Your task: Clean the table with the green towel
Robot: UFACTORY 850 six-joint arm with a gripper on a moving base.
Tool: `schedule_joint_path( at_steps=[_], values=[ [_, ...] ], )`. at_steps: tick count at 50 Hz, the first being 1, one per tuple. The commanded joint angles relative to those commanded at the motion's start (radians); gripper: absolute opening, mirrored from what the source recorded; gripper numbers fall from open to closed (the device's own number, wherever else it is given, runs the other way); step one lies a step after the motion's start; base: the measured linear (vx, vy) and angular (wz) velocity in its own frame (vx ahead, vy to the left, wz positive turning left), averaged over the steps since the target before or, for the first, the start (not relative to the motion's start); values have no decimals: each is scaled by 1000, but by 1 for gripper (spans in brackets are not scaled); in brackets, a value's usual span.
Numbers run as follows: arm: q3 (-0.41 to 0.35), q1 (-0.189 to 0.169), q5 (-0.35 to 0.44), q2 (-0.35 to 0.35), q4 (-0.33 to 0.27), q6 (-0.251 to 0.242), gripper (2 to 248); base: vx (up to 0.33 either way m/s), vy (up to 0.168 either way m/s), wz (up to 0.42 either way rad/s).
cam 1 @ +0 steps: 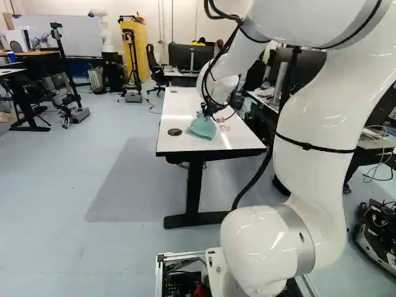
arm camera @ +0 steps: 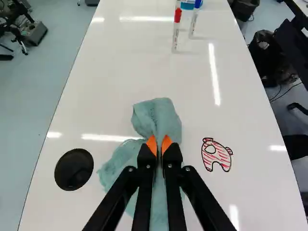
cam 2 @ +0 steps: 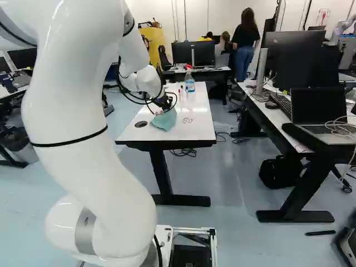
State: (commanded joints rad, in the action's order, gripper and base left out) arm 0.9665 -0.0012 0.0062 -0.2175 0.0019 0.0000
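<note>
In the right base view my gripper (cam 2: 166, 107) is over the white table (cam 2: 197, 133), with the green towel (cam 2: 164, 120) hanging from it above the tabletop. The wrist view shows the gripper (arm camera: 159, 143) shut on the towel (arm camera: 156, 117), its orange pads pinching a fold; cloth spreads ahead of and beneath the fingers. A drawing in black outline with red hatching (arm camera: 216, 154) lies on the table beside the towel, apart from it. The towel's underside is hidden.
A round black table insert (arm camera: 74, 169) sits on the towel's other side. Farther along the table stand a red-capped marker (arm camera: 176, 31), a blue-capped marker (arm camera: 194, 19) and a bottle (cam 2: 189, 83). A desk with a laptop (cam 2: 320, 105) is at the right of the right base view.
</note>
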Motion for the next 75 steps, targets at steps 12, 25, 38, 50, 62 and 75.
schedule_joint_path(
  at_steps=[12,25,38,50,62,75],
  values=[
    [1,-37,0,-1,0,0,32,0,0,0],
    [5,-76,0,-5,0,0,32,0,0,0],
    [6,-77,0,-8,0,0,32,0,0,0],
    [10,-77,0,-33,0,0,32,0,0,0],
    [15,-77,0,-65,0,0,32,0,0,0],
    [23,-77,0,-100,0,0,32,0,0,0]
  ],
)
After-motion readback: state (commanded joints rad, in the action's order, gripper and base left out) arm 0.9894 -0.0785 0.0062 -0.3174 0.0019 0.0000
